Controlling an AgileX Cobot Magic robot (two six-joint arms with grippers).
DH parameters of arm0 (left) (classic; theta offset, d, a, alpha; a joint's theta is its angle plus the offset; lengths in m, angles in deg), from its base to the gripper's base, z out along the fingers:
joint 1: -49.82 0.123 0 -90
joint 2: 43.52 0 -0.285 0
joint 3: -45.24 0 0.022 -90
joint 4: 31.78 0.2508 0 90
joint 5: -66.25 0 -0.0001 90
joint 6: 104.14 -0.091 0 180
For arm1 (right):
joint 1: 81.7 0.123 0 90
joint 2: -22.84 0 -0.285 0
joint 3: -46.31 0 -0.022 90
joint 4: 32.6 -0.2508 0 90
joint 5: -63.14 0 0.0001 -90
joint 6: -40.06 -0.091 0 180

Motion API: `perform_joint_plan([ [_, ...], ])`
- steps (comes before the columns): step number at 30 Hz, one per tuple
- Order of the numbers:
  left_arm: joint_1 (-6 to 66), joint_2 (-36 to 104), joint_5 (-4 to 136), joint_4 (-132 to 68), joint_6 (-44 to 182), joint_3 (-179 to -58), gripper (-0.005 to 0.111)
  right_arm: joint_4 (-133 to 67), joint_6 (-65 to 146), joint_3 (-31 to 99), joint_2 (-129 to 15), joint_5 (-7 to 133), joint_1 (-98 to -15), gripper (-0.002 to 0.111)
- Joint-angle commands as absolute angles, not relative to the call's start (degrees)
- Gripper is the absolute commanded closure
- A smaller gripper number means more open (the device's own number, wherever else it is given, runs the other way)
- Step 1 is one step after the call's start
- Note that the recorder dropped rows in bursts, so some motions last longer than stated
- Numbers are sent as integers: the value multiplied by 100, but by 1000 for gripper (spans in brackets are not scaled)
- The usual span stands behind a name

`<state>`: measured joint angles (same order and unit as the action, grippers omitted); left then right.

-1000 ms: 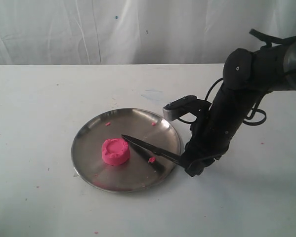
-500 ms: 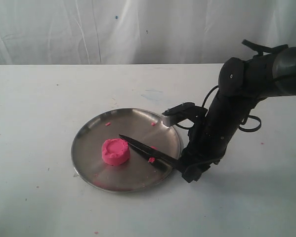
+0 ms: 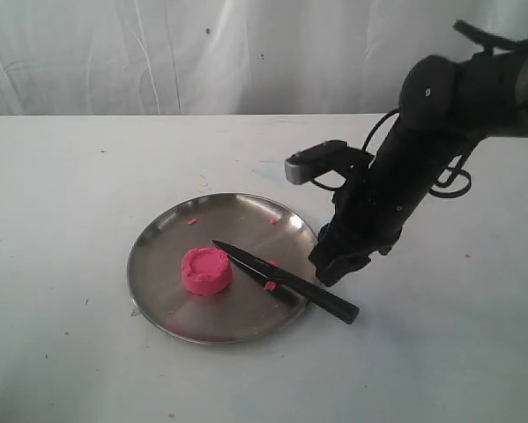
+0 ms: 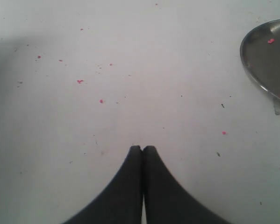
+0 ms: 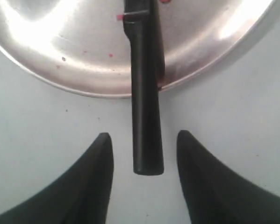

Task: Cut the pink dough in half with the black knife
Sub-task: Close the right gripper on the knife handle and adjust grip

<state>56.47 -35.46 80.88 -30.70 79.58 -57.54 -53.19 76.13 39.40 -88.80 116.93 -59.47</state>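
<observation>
Exterior view gives me the white bench [image 3: 70, 352] with the round steel plate [image 3: 162, 233] near its middle, and I place everything else from that plate. The right arm leans in over the bench just beyond the plate's rim, its hand [image 3: 332, 269] hanging above the bench and holding nothing. In the right wrist view the jaws stand wide apart, one on either side of the handle's butt end and clear of it.

The left hand [image 4: 143, 148] is off the plate's opposite side over bare bench, its fingertips pressed together on nothing.

The black knife [image 3: 281, 280] lies loose, blade on the plate, handle crossing the rim out onto the bench. The pink dough [image 3: 206, 270] sits on the plate as one whole puck. The blade's tip lies just beside it, and I cannot tell whether they touch. A pink crumb [image 3: 270, 285] lies against the blade.

I judge no cut is made, and the right hand has just set the knife down and is rising away from it. Next I would lower the right hand, close squarely on the handle, lift, and press the edge down across the puck's middle.
</observation>
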Motion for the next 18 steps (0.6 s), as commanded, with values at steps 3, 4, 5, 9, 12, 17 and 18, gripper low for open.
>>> perform_joint_plan([
  [3,5625,-3573,8081,-3127,7985,-5754,107,-4804,7202,4058,-7873,11234,-5944,67],
  [4,5625,-3573,8081,-3127,7985,-5754,107,-4508,6886,4058,-7829,11049,-5955,67],
  [5,5625,-3573,8081,-3127,7985,-5754,107,-3781,6067,4072,-7821,10856,-6054,67],
  [9,5625,-3573,8081,-3127,7985,-5754,107,-4021,5702,4301,-8461,11586,-7045,67],
  [12,5625,-3573,8081,-3127,7985,-5754,107,-7228,8311,4300,-9251,13311,-7745,67],
  [17,5625,-3573,8081,-3127,7985,-5754,107,-7951,9037,4160,-9637,13311,-7771,67],
  [18,5625,-3573,8081,-3127,7985,-5754,107,-7873,9037,4137,-9659,13243,-7771,65],
])
